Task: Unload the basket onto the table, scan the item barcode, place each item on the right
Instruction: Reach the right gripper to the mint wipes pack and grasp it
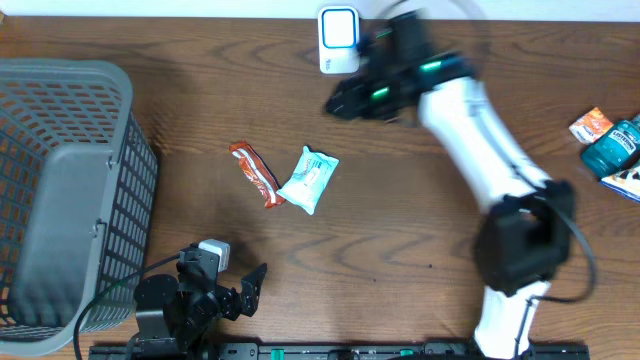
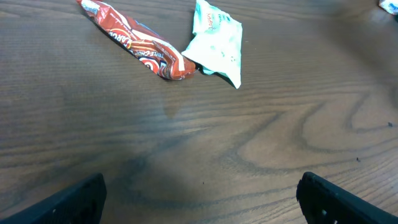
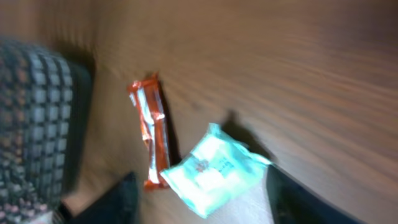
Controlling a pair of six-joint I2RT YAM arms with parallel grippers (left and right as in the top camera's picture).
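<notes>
Table [image 1: 400, 230], seen from above. Basket [image 1: 60, 190] at the left edge. Snack bar [image 1: 256, 174] and packet [image 1: 309, 180] lie near the centre, touching, the bar to the left. Scanner [image 1: 339, 40] stands at the far edge, behind them. Boxes [image 1: 610, 145] sit at the right edge, close together.

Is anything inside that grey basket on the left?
No item shows inside the grey basket, only its bare grey floor and mesh walls. Its left edge runs out of view, so that strip is unseen.
</notes>
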